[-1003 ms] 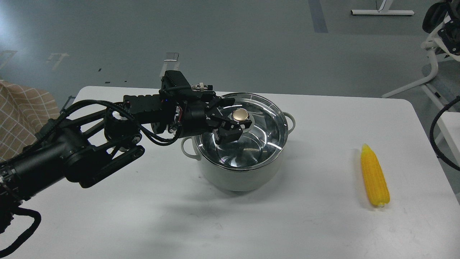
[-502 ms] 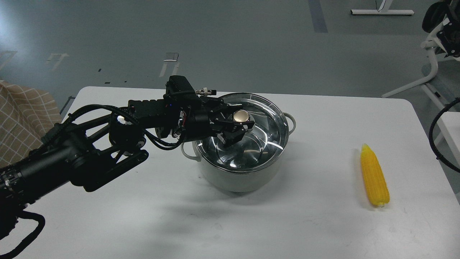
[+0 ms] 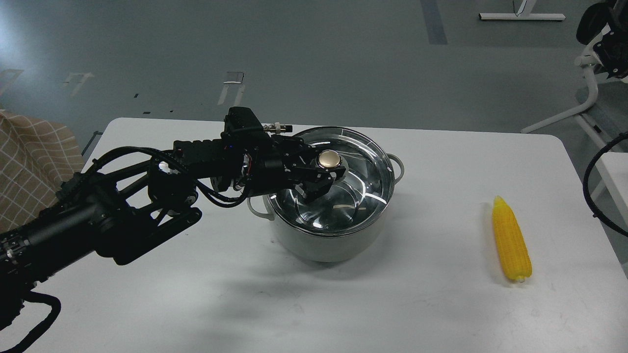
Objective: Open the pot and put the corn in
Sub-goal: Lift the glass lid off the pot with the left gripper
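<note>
— What's different from a second ago, from the head view?

— The left gripper point(image 3: 327, 169) has slid in a little further over the pot point(image 3: 329, 196) and its fingers have drawn in around the gold knob point(image 3: 328, 158) of the glass lid point(image 3: 363, 171). A second back the fingers stood wider either side of the knob; now they sit tight against it, one on the near side and one behind. I'd call it clamped on the knob, or as good as.

— Has the lid come up?

— Not that I can see. It sits flat in the pot's rim, same as before, and the pot hasn't shifted; it stands towards the far edge of the table point(image 3: 245, 304), about midway along it.

— And the corn?

— The corn point(image 3: 511, 239) hasn't moved at all. It lies near the right edge, pointed end towards the far side, well apart from the pot.

— The other arm?

— Only a loop of cable shows at the right edge of the view. The right gripper isn't in sight.

— So where does that leave things?

— Early, I'd judge. The grip on the knob looks made, so a lift and a set-down on bare table seems next. The corn waits until the pot is open.
</note>
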### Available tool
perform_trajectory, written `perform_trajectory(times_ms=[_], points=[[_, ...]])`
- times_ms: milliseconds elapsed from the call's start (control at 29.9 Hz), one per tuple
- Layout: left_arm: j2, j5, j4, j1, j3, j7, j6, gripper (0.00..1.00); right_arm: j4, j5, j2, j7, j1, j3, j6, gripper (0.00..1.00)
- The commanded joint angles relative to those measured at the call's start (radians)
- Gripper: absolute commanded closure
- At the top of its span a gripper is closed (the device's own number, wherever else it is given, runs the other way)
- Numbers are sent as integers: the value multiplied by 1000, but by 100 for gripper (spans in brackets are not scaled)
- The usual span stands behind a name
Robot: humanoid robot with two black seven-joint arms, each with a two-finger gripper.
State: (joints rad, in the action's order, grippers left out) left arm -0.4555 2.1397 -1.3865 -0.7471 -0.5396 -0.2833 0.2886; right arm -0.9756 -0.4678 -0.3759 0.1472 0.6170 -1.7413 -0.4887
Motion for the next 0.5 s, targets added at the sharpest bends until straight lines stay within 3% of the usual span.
perform_trajectory(times_ms=[0,267,468], points=[[-5,-3,0,-8,-3,-5,1,58,1,0,0,0,0,0,0,0],[-29,-46,-14,-73,-14,1,7,58,2,0,0,0,0,0,0,0],[-222,-139,-77,-126,-31,-7,4,58,2,0,0,-1,1,0,0,0]])
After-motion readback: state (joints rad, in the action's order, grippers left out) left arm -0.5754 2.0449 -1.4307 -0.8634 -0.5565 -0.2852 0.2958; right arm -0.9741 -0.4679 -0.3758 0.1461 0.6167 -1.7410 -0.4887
